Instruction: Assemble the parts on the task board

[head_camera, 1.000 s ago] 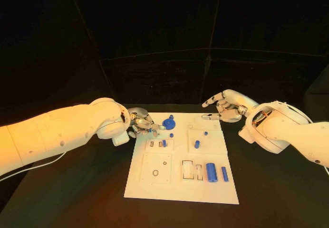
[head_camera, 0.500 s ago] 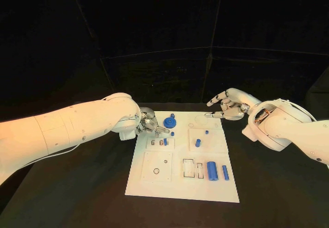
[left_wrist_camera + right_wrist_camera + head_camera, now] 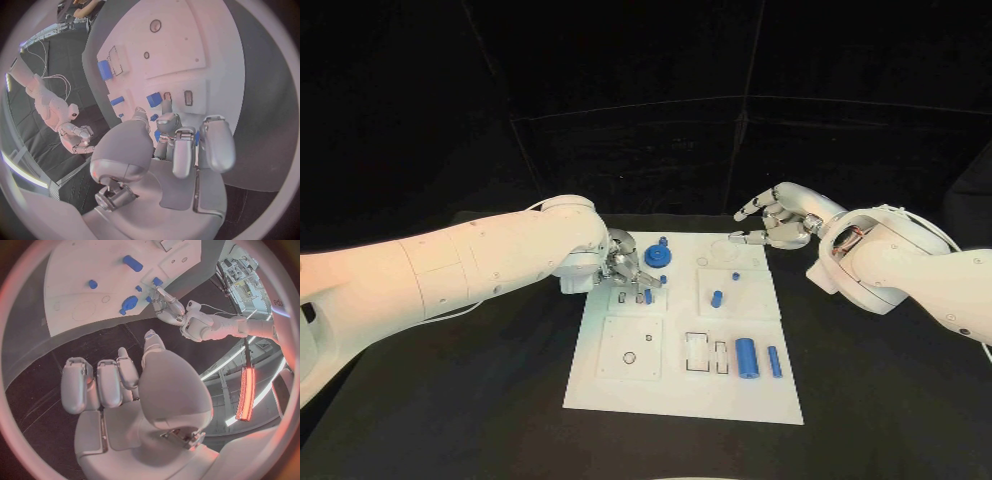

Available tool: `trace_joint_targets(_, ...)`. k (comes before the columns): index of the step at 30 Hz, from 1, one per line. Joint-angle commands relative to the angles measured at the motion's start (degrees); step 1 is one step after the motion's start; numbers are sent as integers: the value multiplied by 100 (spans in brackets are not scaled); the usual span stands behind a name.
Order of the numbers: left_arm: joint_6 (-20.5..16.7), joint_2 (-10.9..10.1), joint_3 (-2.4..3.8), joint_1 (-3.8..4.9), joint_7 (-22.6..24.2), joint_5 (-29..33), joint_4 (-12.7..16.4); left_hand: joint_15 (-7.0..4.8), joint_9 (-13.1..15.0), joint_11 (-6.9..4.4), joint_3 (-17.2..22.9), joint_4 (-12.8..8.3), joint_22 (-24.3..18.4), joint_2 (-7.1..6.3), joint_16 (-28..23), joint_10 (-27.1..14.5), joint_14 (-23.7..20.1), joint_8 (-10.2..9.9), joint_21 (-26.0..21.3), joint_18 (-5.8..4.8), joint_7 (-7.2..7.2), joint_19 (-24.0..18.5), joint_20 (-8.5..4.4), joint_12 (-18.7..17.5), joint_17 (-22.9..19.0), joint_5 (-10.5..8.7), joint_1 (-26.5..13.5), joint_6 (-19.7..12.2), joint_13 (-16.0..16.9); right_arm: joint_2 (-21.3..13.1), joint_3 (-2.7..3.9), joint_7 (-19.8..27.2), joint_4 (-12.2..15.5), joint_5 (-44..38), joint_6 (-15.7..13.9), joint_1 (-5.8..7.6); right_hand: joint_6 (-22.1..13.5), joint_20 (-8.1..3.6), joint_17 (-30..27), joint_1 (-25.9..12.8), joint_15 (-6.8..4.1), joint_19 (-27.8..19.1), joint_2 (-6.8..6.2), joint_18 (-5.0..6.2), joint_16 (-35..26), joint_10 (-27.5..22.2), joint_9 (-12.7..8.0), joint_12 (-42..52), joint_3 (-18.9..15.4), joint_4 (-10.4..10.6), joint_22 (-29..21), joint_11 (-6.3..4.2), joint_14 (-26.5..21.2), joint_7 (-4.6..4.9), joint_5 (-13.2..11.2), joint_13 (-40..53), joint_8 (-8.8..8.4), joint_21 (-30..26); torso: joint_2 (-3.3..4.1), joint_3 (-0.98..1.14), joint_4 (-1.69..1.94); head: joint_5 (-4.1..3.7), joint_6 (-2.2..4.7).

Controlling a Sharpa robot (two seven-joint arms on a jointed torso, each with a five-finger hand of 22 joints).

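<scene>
White task board [image 3: 687,385], two blue cylinders [image 3: 747,358]

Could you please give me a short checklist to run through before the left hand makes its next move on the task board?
1. Left hand over the task board's far left part: ok.
2. Left hand holding a part: cannot tell; its fingers are curled near small blue pieces.
3. Right hand off the board: ok, it hangs well above the far right part, holding nothing.
4. Round blue part within the left hand's reach: ok, just beside its fingers.
5. Large blue cylinder and the thin blue rod lying on the board's near right: ok.
</scene>
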Motion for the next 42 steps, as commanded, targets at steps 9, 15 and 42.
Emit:
trace_joint_targets(9,317,108,-18,10,-71,-102,-51,-45,72,-4,-2,-63,39,98,40,18,605,109,52,-81,8,68,-25,36,1507,-13,213,-86,14,60,3,-13,-36,-26,-45,14,21,-2,-41,-47,-14,-49,31,38,-54,-53,11,-54,-36,-4,66,-9,158,2,48,-23,55,-57,4,-9,-5,0,-36)
trace_joint_targets(15,311,132,-19,9,-68,-102,-66,-43,138,-3,30,-201,32,112,40,5,605,186,48,-75,9,51,-20,46,1507,-13,417,-140,12,107,3,-14,-61,-111,-1,14,9,-5,-36,-30,-16,-50,64,38,-57,-62,11,-59,-35,-12,63,-11,159,0,89,-27,80,-62,5,-8,2,5,-44)
trace_joint_targets(42,346,278,-21,-5,-61,-100,-148,-42,208,-4,108,-363,67,179,40,28,605,270,70,-77,8,45,-17,95,1507,-12,609,-187,59,231,3,-24,-147,-202,111,13,10,-9,-46,-5,-22,-50,96,39,-71,-69,16,-60,-45,-19,58,-18,160,-7,153,-31,128,-70,0,-12,3,23,-62)
